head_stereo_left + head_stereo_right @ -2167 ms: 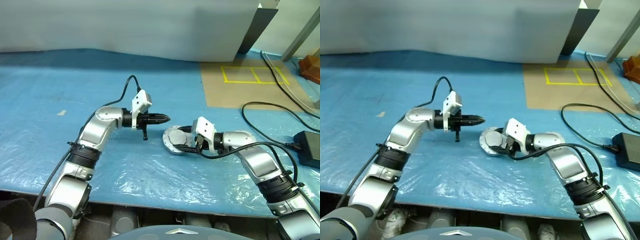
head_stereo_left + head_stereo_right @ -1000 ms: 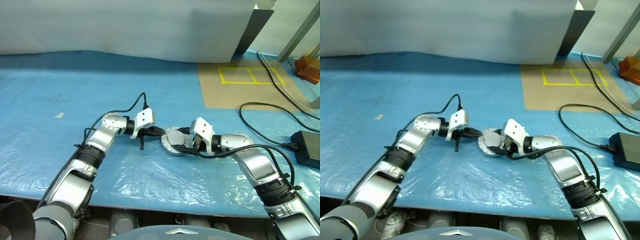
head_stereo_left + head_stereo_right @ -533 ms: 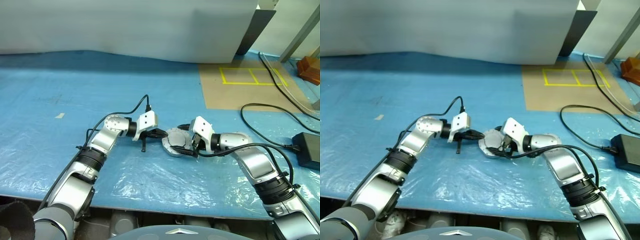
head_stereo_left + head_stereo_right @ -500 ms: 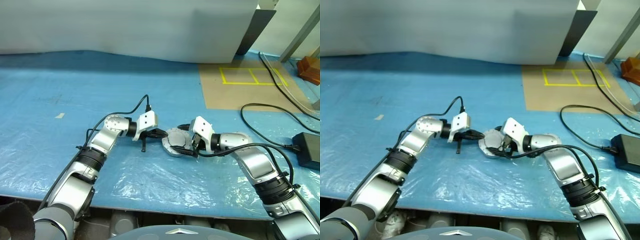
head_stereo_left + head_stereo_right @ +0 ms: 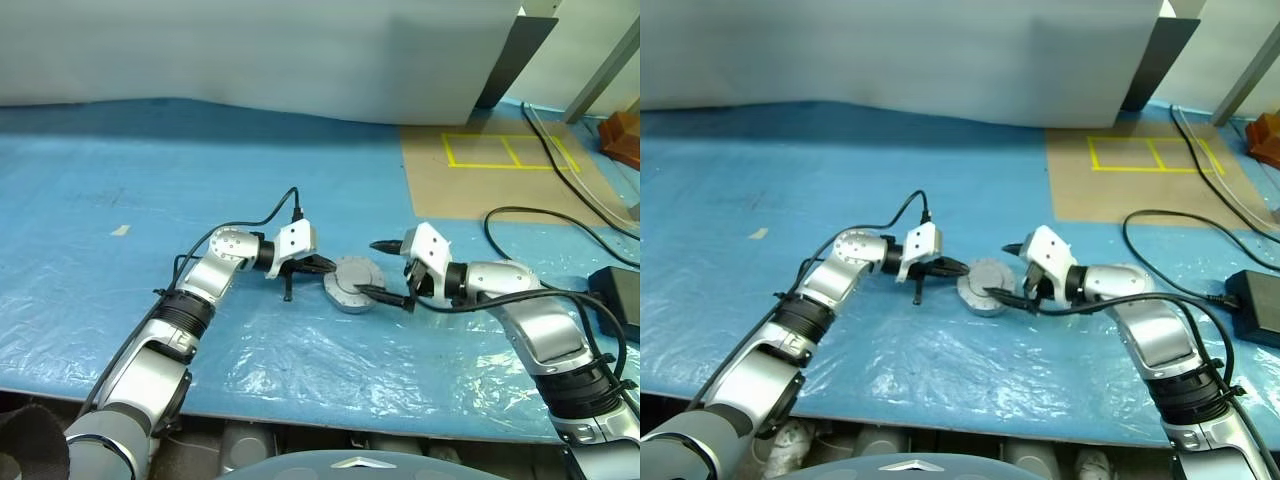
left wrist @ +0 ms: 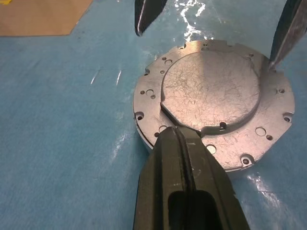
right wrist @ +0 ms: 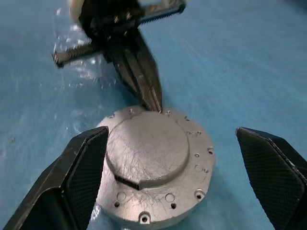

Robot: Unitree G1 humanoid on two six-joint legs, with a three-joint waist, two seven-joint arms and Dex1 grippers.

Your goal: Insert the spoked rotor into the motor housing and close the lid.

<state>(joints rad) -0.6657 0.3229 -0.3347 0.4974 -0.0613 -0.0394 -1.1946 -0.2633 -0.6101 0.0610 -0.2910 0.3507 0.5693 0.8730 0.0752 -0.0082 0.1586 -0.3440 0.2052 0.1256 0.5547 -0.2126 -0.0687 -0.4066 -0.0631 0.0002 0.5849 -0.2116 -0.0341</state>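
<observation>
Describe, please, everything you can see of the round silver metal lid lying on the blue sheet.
The round silver metal lid is a scratched disc with a raised centre that has one notched edge, and a flat flange dotted with small holes. It lies flat on the crinkled blue plastic sheet. The shut left gripper rests its tips on the flange; the open right gripper straddles it without touching.

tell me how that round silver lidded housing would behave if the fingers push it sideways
The motor housing looks like solid metal, so probably stiff and heavy for its size. It lies flat and low, so it should slide rather than tip or roll. The crinkled plastic sheet underneath may bunch or let it slip.
</observation>
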